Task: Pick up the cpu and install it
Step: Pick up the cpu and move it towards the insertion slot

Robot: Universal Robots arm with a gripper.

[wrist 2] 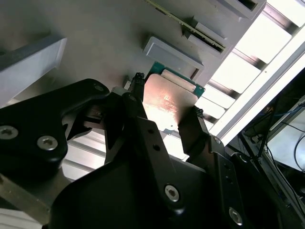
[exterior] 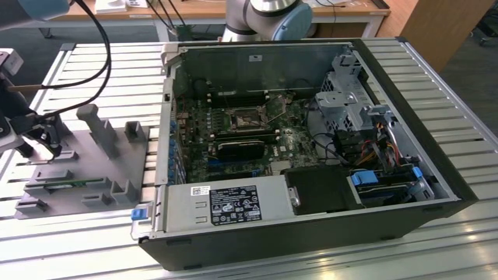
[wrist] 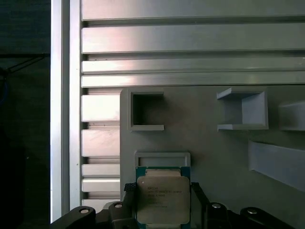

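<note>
The cpu (wrist 2: 167,101) is a flat square chip with a shiny metal top and a green edge. It sits between the two black fingers (wrist 2: 143,131) of my gripper (wrist 2: 167,102), which press on its opposite sides. In the first wrist view the cpu (wrist: 162,200) hangs in my gripper (wrist: 162,191) just over a shallow square holder (wrist: 162,157) on the grey fixture plate. In the exterior view my gripper (exterior: 45,143) is over that plate (exterior: 86,172), at the exterior view's left, well apart from the open computer case (exterior: 311,146). The bare socket (exterior: 247,118) shows on the motherboard.
Upright grey posts (exterior: 101,128) and small brackets stand on the fixture plate. A memory stick (exterior: 74,184) lies in one slot. Inside the case are a power supply box (exterior: 225,204), drive cages (exterior: 350,99) and cable bundles (exterior: 374,146). The slatted metal table (exterior: 101,76) carries everything.
</note>
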